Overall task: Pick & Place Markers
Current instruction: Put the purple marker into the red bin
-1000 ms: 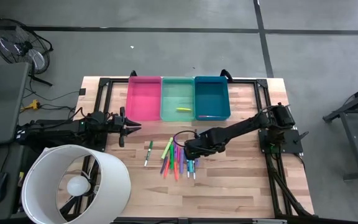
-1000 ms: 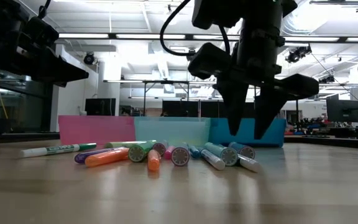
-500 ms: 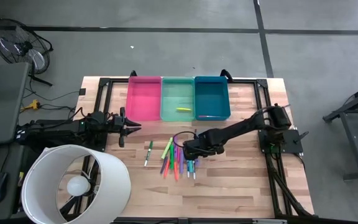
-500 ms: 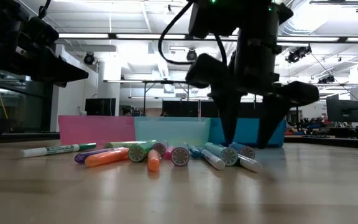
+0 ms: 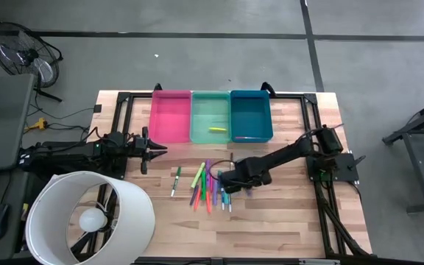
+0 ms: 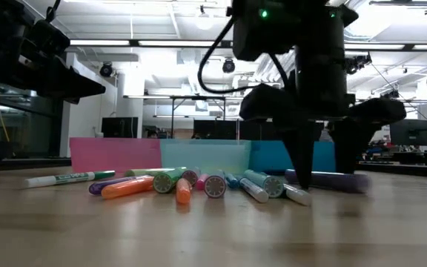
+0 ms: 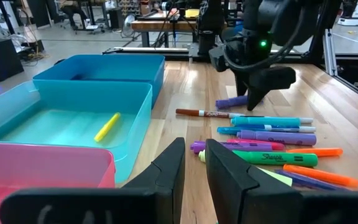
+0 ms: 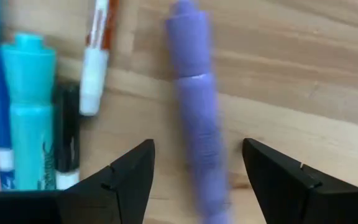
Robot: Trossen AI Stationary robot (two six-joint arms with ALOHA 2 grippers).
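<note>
The loose cluster of thin coloured markers [image 5: 210,188] crowds the wooden table's [image 5: 285,221] middle; bare boards lie on either side of it, while three rectangular plastic bins [image 5: 211,116] block the far edge.

The table [image 5: 271,221] is showing pale wood planks with visible grain and a soft sheen. The pink bin [image 5: 171,116], green bin [image 5: 210,110] and blue bin [image 5: 251,110] are looking like smooth, slightly translucent plastic. The markers [image 7: 272,134] are gleaming as glossy plastic, and the purple marker [image 8: 197,124] is appearing matt. The right gripper [image 8: 197,180] fingers [image 8: 126,180] are looking like matt dark plastic.
</note>
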